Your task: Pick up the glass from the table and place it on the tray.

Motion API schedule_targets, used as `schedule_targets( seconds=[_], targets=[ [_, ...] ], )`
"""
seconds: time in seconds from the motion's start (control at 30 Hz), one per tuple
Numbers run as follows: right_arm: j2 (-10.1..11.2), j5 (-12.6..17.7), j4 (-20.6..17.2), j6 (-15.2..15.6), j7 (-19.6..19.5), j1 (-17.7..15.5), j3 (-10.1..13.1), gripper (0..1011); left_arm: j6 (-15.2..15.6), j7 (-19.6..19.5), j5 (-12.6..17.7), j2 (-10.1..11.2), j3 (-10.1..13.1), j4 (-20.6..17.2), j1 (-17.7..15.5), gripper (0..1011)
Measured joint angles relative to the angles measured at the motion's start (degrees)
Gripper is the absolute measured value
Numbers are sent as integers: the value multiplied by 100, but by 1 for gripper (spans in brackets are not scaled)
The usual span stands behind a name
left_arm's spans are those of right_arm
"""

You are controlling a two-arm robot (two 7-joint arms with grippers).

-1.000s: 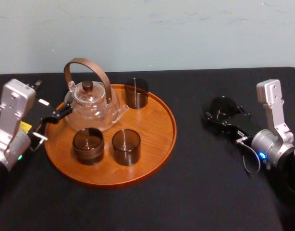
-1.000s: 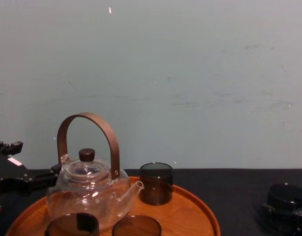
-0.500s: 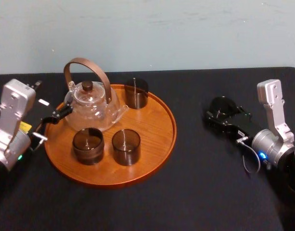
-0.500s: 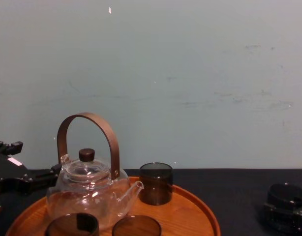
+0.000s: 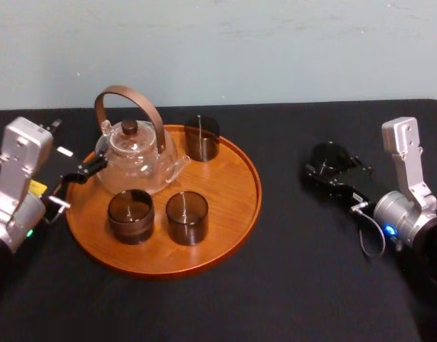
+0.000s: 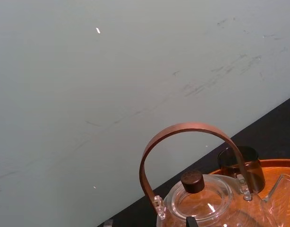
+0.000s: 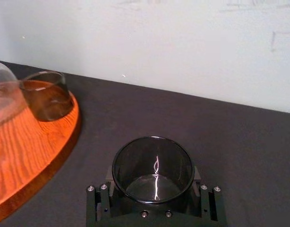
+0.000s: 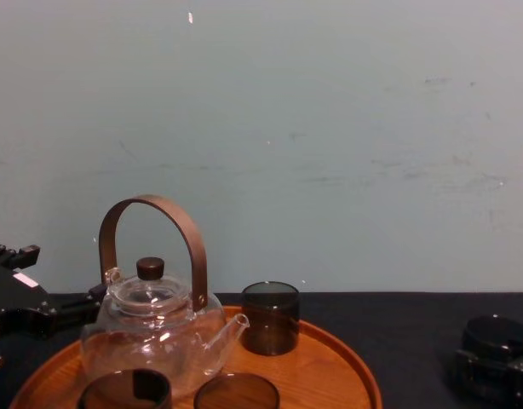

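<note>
The right claw (image 5: pixel 327 165) brackets the thin, slick, breakable glass (image 7: pixel 153 165) on the worktop (image 5: pixel 290 285), though I cannot tell whether it is clamped, and a gentle mid-wall hold looks best.

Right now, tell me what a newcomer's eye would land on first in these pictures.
The round orange-brown tray, left of centre on the black table, stands out first. It carries a glass teapot with an arched brown handle and three dark glasses. To the right, a fourth dark glass stands on the table with the right end effector around it; the left end effector sits by the tray's left edge.
</note>
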Motion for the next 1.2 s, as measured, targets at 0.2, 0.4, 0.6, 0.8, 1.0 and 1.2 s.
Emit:
schedule_targets(
  seconds=[0.2, 0.4, 0.6, 0.8, 1.0, 1.2],
  targets=[
    [69, 55, -202, -13, 115, -86, -21, 907, 0, 0, 0, 0, 0, 0, 0, 1001],
    [143, 120, -518, 15, 170, -230, -74, 907, 0, 0, 0, 0, 0, 0, 0, 1001],
    [198, 153, -755, 49, 185, -332, -122, 907, 0, 0, 0, 0, 0, 0, 0, 1001],
    [259, 197, -1015, 66, 213, -437, -208, 908, 0, 0, 0, 0, 0, 0, 0, 1001],
    [308, 227, -1198, 75, 244, -503, -291, 907, 0, 0, 0, 0, 0, 0, 0, 1001],
    [347, 265, -1291, 80, 257, -520, -350, 908, 0, 0, 0, 0, 0, 0, 0, 1001]
  ],
)
